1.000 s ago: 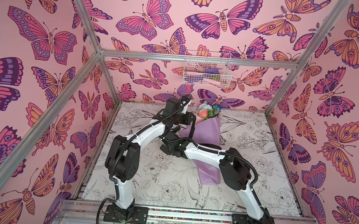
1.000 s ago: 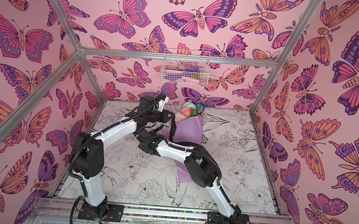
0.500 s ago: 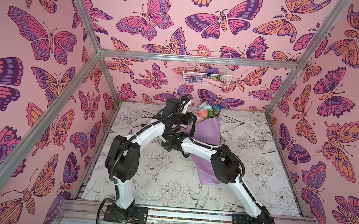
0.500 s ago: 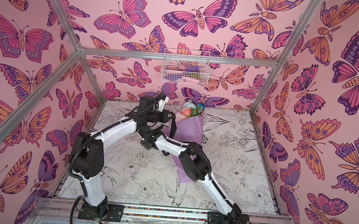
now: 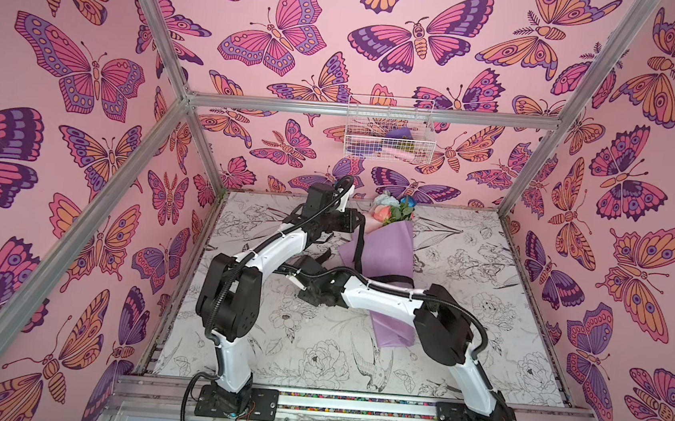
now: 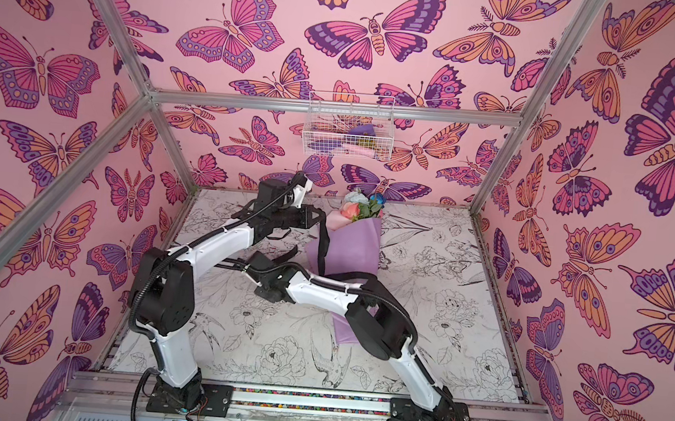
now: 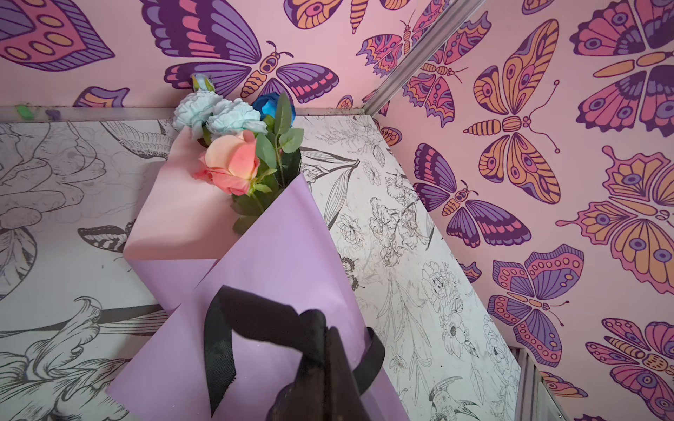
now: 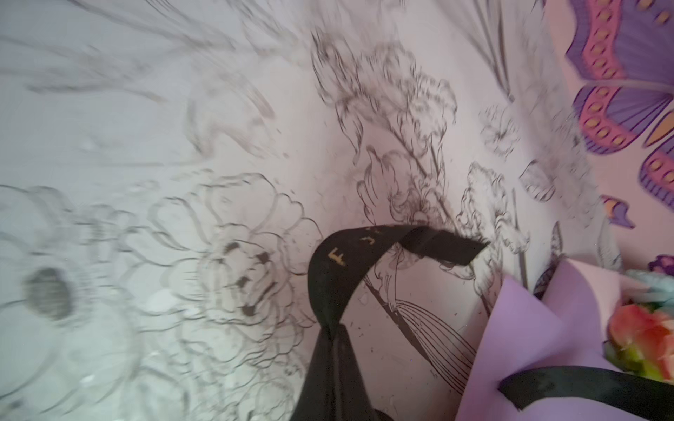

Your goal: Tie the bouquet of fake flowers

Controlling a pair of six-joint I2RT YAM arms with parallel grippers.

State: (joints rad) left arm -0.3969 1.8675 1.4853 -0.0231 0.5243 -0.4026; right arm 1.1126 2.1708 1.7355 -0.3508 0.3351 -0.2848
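Observation:
The bouquet of fake flowers [image 5: 382,249] [image 6: 347,248] lies on the table in lilac paper. Its peach, pale blue and deep blue blooms [image 7: 233,160] point at the back wall. A black ribbon [image 5: 359,247] runs down the wrap's left side and across its middle. My left gripper [image 5: 356,223] [image 7: 326,330] is shut on one ribbon strand above the wrap's upper left. Left of the wrap, my right gripper [image 5: 325,256] [image 8: 330,330] is shut on the ribbon's other end [image 8: 339,269], which bears gold letters. The stems are hidden inside the paper.
A white wire basket [image 5: 388,130] with small items hangs on the back wall. Aluminium frame posts [image 5: 534,154] stand at the corners. The flower-printed table [image 5: 314,355] is walled in by butterfly panels. The right forearm [image 5: 378,300] crosses over the bouquet's lower part.
My right gripper has gone from open to shut on the ribbon end, and its arm shifted slightly. The left gripper has kept its hold and place.

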